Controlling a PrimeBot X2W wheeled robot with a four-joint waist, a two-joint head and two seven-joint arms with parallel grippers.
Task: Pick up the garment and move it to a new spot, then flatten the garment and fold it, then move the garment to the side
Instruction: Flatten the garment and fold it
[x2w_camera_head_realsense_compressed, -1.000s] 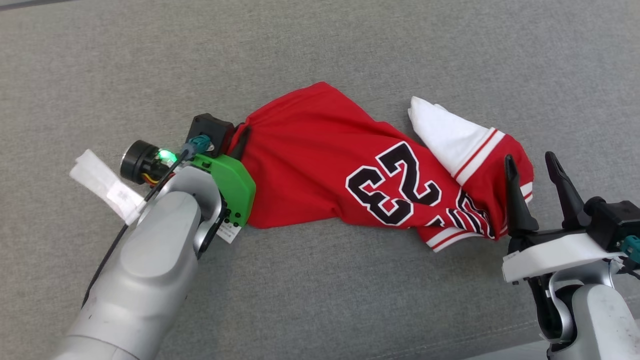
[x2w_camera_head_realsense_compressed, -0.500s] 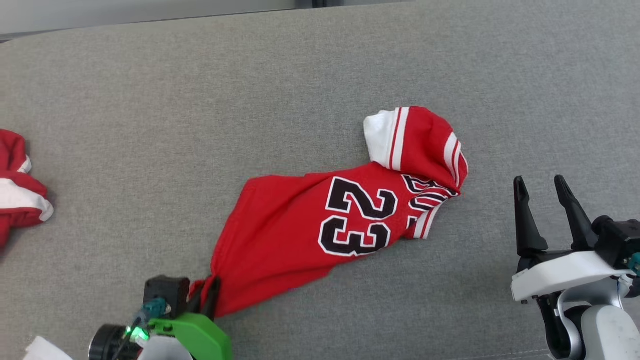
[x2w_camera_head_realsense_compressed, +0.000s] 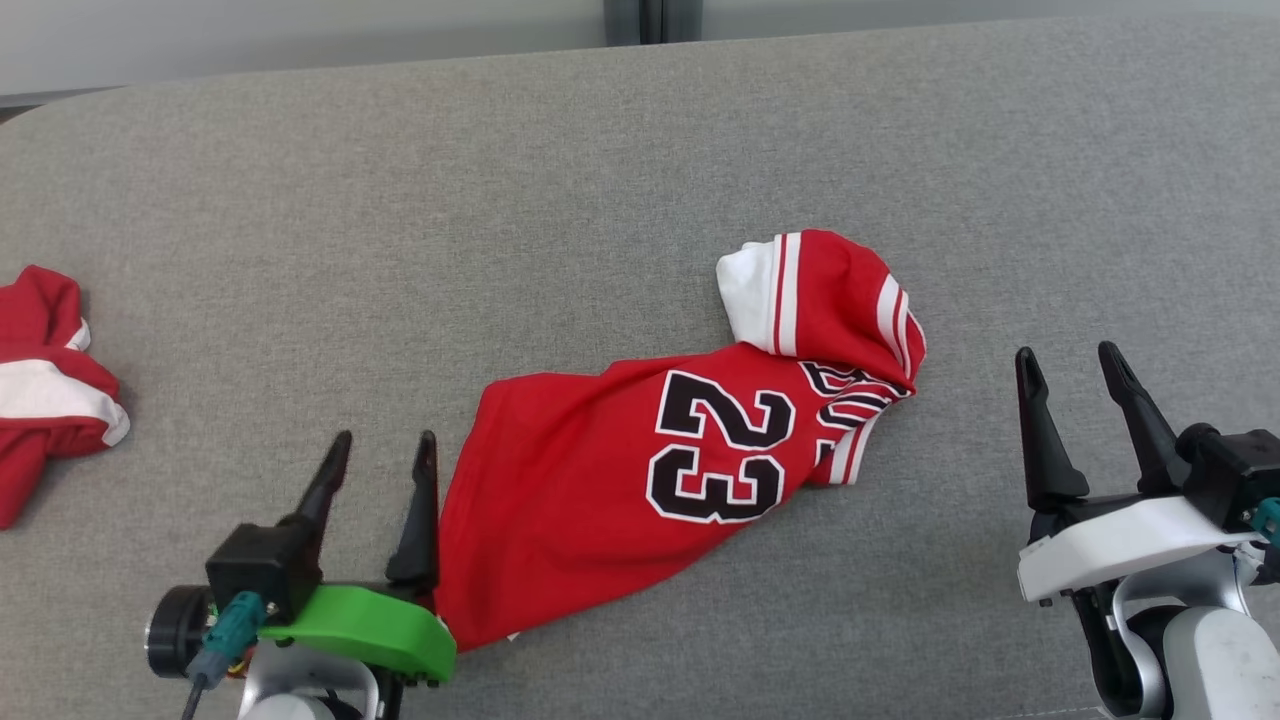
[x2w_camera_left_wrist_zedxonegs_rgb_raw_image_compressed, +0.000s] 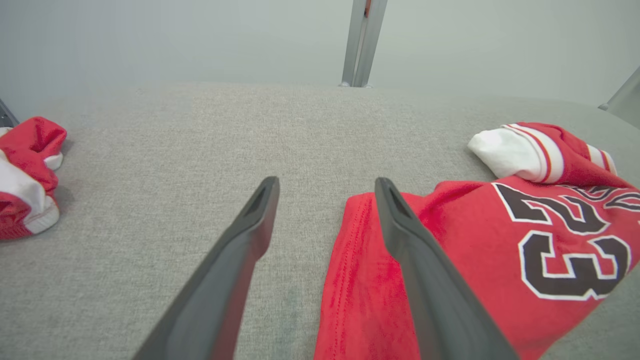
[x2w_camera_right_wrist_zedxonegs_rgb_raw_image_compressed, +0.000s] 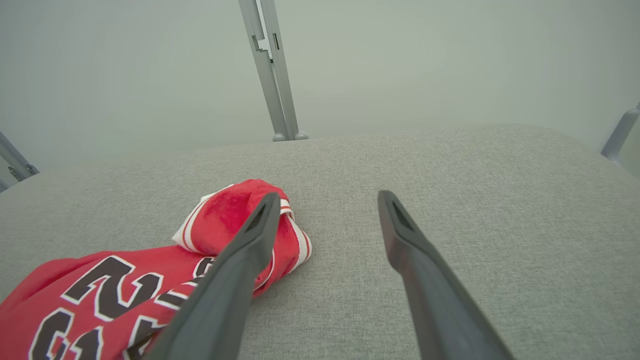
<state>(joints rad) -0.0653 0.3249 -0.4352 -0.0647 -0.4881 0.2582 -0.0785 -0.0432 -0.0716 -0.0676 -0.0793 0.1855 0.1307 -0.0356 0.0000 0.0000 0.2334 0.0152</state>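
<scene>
Nearest, the left gripper (x2w_camera_head_realsense_compressed: 386, 437) stands with its fingers spread wide and nothing between them. The finger on the garment's side is just beside the hem end of the garment (x2w_camera_head_realsense_compressed: 620, 470), and whether it touches the cloth cannot be told. The right gripper (x2w_camera_head_realsense_compressed: 1065, 350) is on the garment's other side, apart from it, also wide and empty.

The garment, a red jersey numbered 23, lies crumpled on the grey fabric worktop (x2w_camera_head_realsense_compressed: 300, 250). It slants from its hem at the left gripper up to a bunched far end with white and striped trim.

Bare grey cloth lies on the garment's near side, between the garment and the right gripper, and in a broad stretch beyond the garment. A second red-and-white bundle (x2w_camera_head_realsense_compressed: 45, 400) sits well apart from the garment, past the left gripper. Farthest from the garment is the worktop's back edge, rounded at one corner, with a pale wall and a grey metal post (x2w_camera_head_realsense_compressed: 650, 18) behind it.
</scene>
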